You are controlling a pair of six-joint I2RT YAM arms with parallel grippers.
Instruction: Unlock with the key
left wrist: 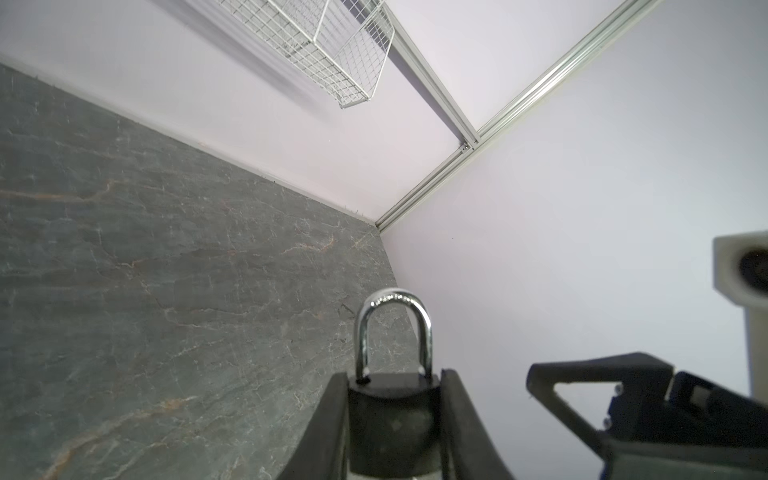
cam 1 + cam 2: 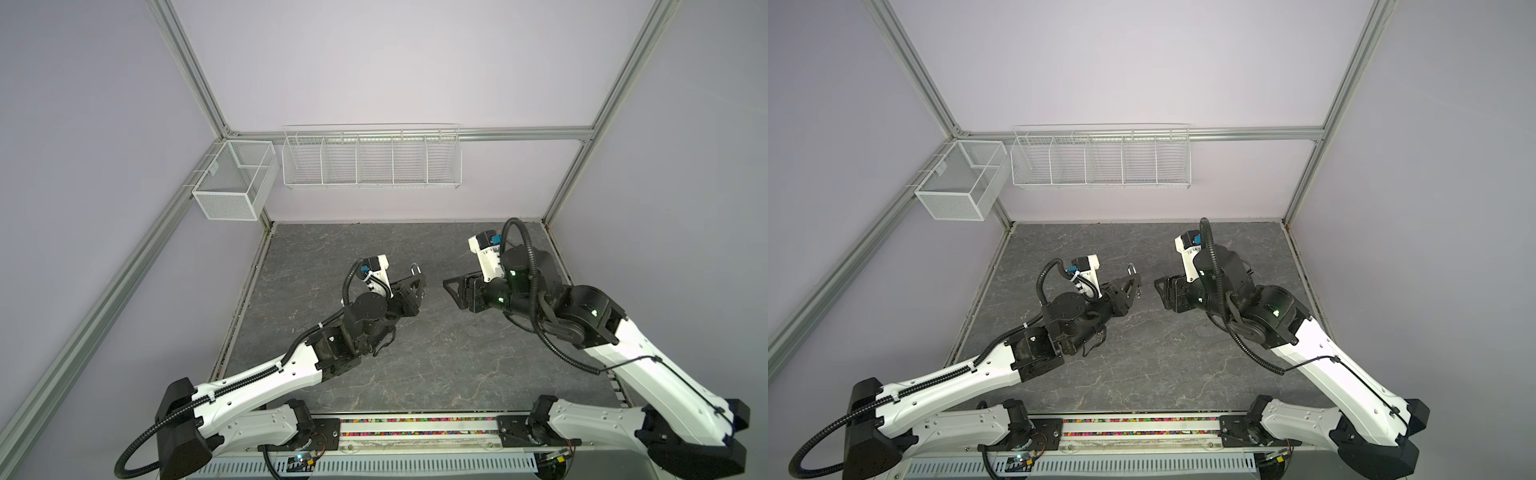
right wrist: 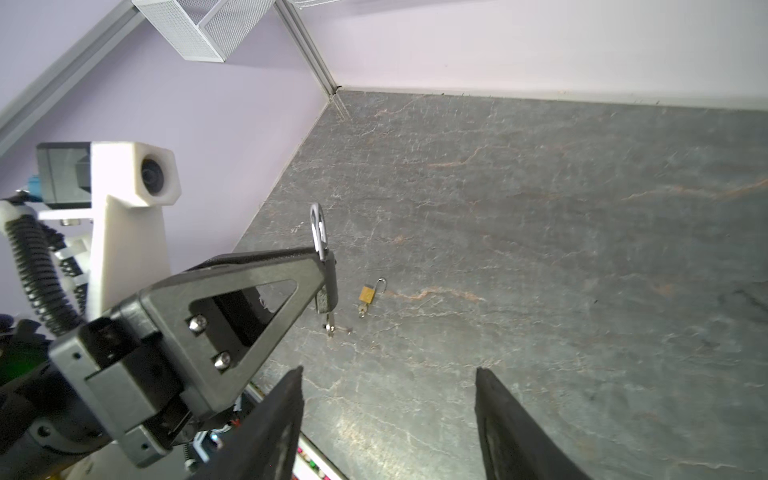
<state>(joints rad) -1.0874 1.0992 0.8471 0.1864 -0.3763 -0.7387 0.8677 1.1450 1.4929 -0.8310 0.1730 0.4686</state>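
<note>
Rising from the near edge of the dark grey veined stone tabletop [image 2: 415,365], both arms reach toward the middle and face each other. The right gripper [image 3: 388,372] hovers above the surface with its two black fingers [image 3: 291,399] spread wide and nothing between them. It points at the left one across a clear gap, as seen in both top views.

The left gripper [image 2: 415,284] is clamped on the body of a black padlock with a silver steel shackle [image 1: 392,419], lifted off the table. The shackle stands out beyond the fingertips. Whether it is fully seated cannot be told. A small silver key [image 3: 331,326] sticks out of the underside of the black padlock, with a short metal piece hanging beside its head.

On the tabletop a little beyond the held lock lies a small brass padlock [image 3: 368,294], flat on its side, a tiny key in its base, untouched by either gripper.

Farthest back, a white wire rack with five compartments [image 2: 372,158] hangs on the rear wall. A white mesh basket [image 2: 232,183] hangs on the left rail beside it.
</note>
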